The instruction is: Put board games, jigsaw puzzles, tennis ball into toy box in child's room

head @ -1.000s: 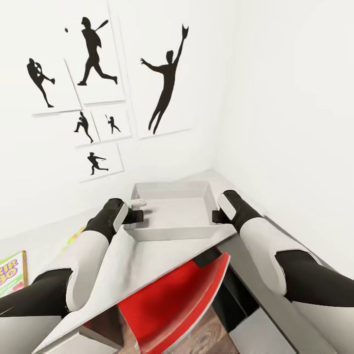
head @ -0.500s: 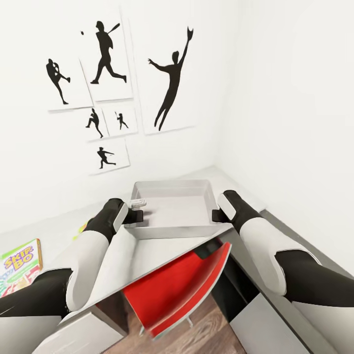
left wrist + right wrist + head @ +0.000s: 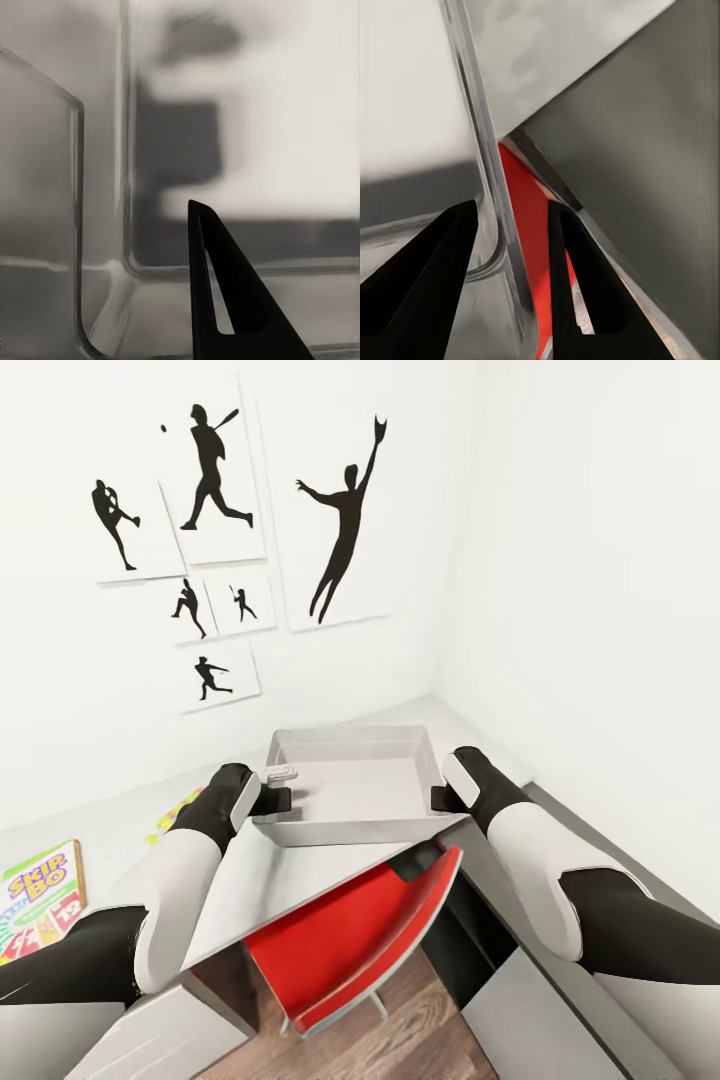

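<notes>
The toy box (image 3: 350, 785), a shallow light grey bin, is empty and held between both arms over the far end of the table (image 3: 290, 875). My left gripper (image 3: 279, 798) is shut on its left rim, and one dark finger (image 3: 225, 292) lies against the box wall (image 3: 75, 195). My right gripper (image 3: 438, 798) is shut on the right rim, and that rim (image 3: 472, 120) runs between its two fingers (image 3: 427, 270). A green "SKIP BO" board game (image 3: 40, 895) lies flat on the table at the far left. A colourful jigsaw puzzle (image 3: 177, 812) peeks out behind my left forearm.
A red chair (image 3: 350, 935) is tucked under the table's near edge, over the wood-plank floor (image 3: 400, 1050). Black baseball silhouette prints (image 3: 215, 520) hang on the white wall behind. The room's corner lies just beyond the box. A grey surface (image 3: 560, 1010) runs along the right wall.
The whole view has swung, bringing more of the SKIP BO box and the floor into the picture. Both grippers still grip the toy box in the same way.
</notes>
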{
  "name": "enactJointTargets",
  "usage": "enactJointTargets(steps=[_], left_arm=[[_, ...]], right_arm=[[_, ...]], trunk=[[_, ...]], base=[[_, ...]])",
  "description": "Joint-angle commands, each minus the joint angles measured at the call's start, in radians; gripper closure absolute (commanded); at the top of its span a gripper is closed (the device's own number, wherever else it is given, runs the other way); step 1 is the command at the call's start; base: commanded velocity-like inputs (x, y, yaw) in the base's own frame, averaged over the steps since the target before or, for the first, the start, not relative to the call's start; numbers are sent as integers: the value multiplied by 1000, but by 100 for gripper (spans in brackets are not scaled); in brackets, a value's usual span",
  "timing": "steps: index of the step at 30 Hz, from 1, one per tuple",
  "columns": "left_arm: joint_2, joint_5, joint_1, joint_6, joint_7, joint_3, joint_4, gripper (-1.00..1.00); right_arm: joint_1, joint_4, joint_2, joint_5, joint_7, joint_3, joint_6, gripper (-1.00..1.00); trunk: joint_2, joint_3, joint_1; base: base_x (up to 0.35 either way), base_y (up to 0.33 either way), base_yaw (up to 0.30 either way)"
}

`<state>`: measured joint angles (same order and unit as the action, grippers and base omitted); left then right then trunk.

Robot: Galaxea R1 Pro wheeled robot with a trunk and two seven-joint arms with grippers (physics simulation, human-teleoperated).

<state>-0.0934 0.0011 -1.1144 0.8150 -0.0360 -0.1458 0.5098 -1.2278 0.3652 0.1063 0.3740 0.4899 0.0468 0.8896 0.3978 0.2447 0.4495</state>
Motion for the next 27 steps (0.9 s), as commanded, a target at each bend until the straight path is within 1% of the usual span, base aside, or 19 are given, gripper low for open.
enactJointTargets(steps=[1, 14, 24, 27], left_arm=[[-2, 14, -1, 4, -2, -7, 1, 100], [-2, 15, -1, 4, -2, -6, 1, 100], [-2, 14, -1, 4, -2, -6, 1, 100], [-2, 14, -1, 4, -2, -6, 1, 100]], right_arm=[[-1, 1, 0, 33, 6, 1, -4, 100], [-1, 1, 1, 33, 7, 1, -4, 100], [-1, 1, 1, 33, 6, 1, -4, 100], [-1, 1, 1, 33, 7, 1, -4, 100]], trunk=[[2, 2, 1], [2, 2, 1], [2, 2, 1], [2, 2, 1]], base=[[-16, -34, 0], [-3, -6, 8], [-44, -52, 21], [-3, -4, 162]])
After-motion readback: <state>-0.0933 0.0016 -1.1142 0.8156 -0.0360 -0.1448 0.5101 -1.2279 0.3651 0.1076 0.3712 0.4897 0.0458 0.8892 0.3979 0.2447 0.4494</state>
